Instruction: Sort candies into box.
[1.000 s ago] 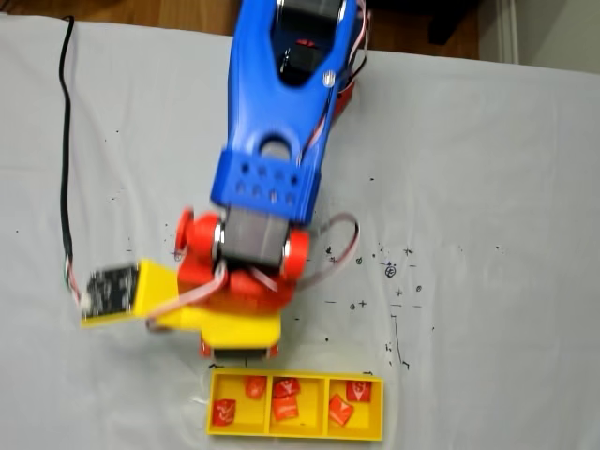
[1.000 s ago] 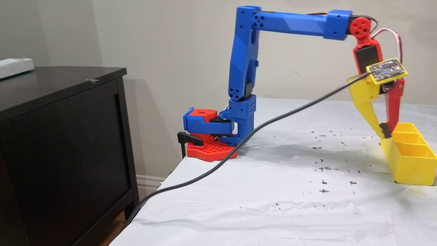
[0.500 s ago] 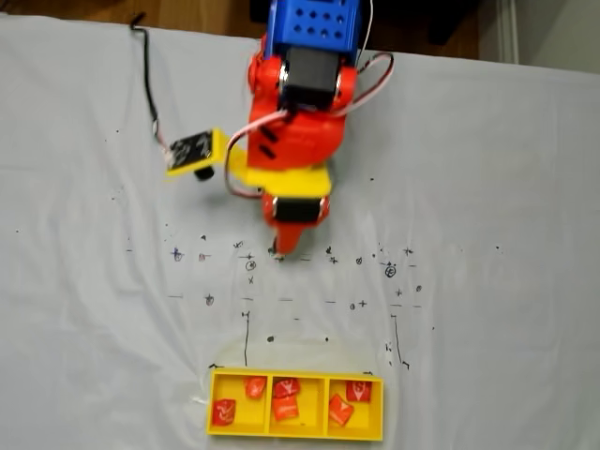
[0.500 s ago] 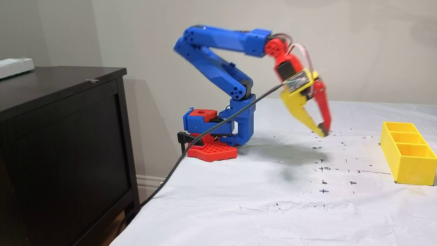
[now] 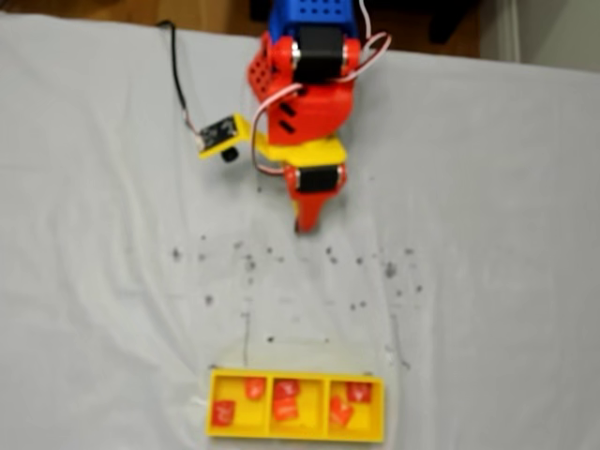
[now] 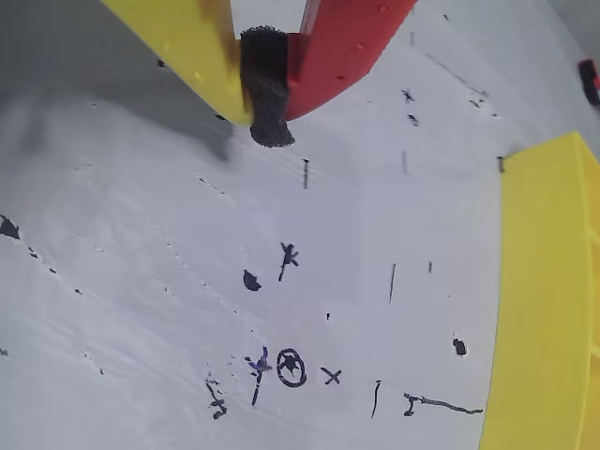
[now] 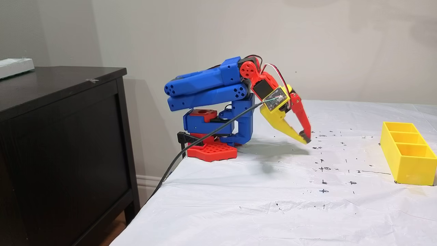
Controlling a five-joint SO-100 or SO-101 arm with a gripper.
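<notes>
Fixed view: 6 candies (image 5: pixel 285 409) in box (image 5: pixel 294 435) at 6 o'clock on desk (image 5: pixel 487 234), 2 per compartment, 3 compartments. Tool (image 7: pixel 306 139) clenched, empty, well apart near 12.

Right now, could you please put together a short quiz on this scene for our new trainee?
1. True or false: the gripper has its fingers closed with nothing between them.
2. How many candies lie in the box, seen from above?
A) three B) six C) nine
3. Fill in: each compartment of the box holds ___ candies.

Key:
1. True; the dark pads meet in the wrist view, above the white sheet.
2. B.
3. Two.
</notes>
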